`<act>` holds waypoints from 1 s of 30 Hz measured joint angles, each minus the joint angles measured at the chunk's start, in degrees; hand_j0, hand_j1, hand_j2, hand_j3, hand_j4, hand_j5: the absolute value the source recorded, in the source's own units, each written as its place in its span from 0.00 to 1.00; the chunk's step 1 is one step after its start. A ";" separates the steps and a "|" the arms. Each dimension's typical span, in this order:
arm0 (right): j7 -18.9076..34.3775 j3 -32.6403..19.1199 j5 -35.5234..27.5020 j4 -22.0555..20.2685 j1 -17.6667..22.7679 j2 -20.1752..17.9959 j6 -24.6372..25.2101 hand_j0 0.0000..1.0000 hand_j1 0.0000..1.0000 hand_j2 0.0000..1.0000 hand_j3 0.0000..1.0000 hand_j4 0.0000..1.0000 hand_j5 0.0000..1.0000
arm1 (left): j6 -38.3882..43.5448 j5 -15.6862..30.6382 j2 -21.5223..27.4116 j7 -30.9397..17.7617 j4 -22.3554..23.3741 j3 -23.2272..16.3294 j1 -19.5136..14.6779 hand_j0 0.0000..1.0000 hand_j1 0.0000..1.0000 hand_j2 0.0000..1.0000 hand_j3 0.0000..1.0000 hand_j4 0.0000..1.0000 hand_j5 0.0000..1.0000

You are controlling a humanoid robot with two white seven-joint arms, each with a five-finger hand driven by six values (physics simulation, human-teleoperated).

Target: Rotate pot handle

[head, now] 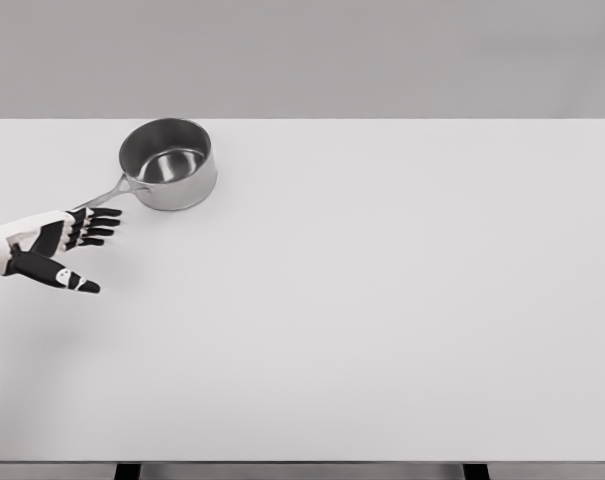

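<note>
A steel pot point(168, 163) stands upright on the white table point(382, 300), at the far left. Its thin handle point(110, 195) points toward the lower left. My left hand point(94, 250) comes in from the left edge, just below and left of the handle's end. Its fingers point(97, 225) are spread and the thumb point(70, 279) is held apart below them. The fingertips lie close to the handle's tip but hold nothing. The right arm is out of view.
The table's front edge runs along the bottom, with two dark legs point(128, 470) below it. A plain grey wall stands behind the table.
</note>
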 measured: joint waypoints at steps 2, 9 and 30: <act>-0.01 0.00 0.00 0.01 0.00 0.00 0.00 1.00 1.00 1.00 1.00 1.00 1.00 | 0.00 -0.84 -0.03 0.06 0.92 0.27 -0.88 1.00 1.00 1.00 1.00 1.00 1.00; 0.00 0.01 0.00 0.00 0.00 0.00 0.00 1.00 1.00 1.00 1.00 1.00 1.00 | 0.00 -2.47 -0.10 0.12 3.00 0.65 -1.32 1.00 1.00 1.00 1.00 1.00 1.00; 0.00 0.01 0.00 0.01 0.00 0.00 0.00 1.00 1.00 1.00 1.00 1.00 1.00 | -0.10 -6.68 0.05 0.99 3.61 0.10 -1.58 1.00 1.00 1.00 1.00 1.00 1.00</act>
